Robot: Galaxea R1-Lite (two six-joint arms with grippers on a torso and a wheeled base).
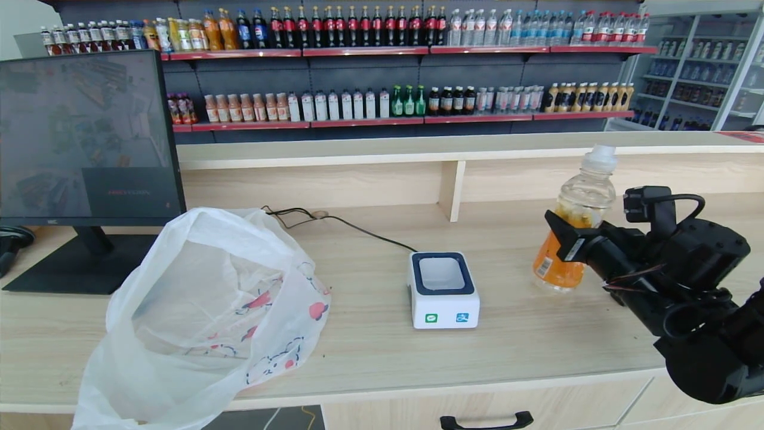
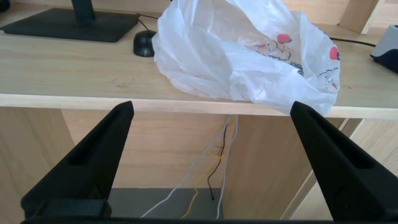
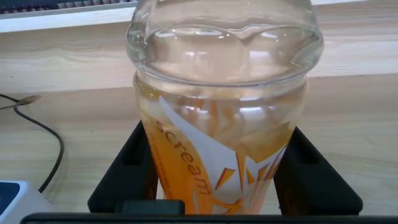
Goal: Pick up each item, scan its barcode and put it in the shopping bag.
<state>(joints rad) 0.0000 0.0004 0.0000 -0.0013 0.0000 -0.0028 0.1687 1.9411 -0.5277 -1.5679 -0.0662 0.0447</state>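
A clear bottle of orange drink (image 1: 576,221) (image 3: 224,124) with a white cap leans slightly at the right of the wooden counter (image 1: 537,340). My right gripper (image 1: 564,236) (image 3: 217,180) is shut on its lower half, one black finger (image 3: 124,168) on each side. The white barcode scanner (image 1: 444,289) (image 3: 15,193) sits mid-counter, left of the bottle. A white plastic shopping bag (image 1: 209,310) (image 2: 249,56) with red prints lies open at the counter's left front. My left gripper (image 2: 211,112) hangs open at about counter-top height, in front of the bag, holding nothing.
A dark monitor (image 1: 83,137) stands at the far left with a mouse (image 2: 144,43) by its base. The scanner's black cable (image 1: 358,230) runs back across the counter. A raised shelf ledge with a divider (image 1: 452,191) bounds the rear. Cables hang under the counter.
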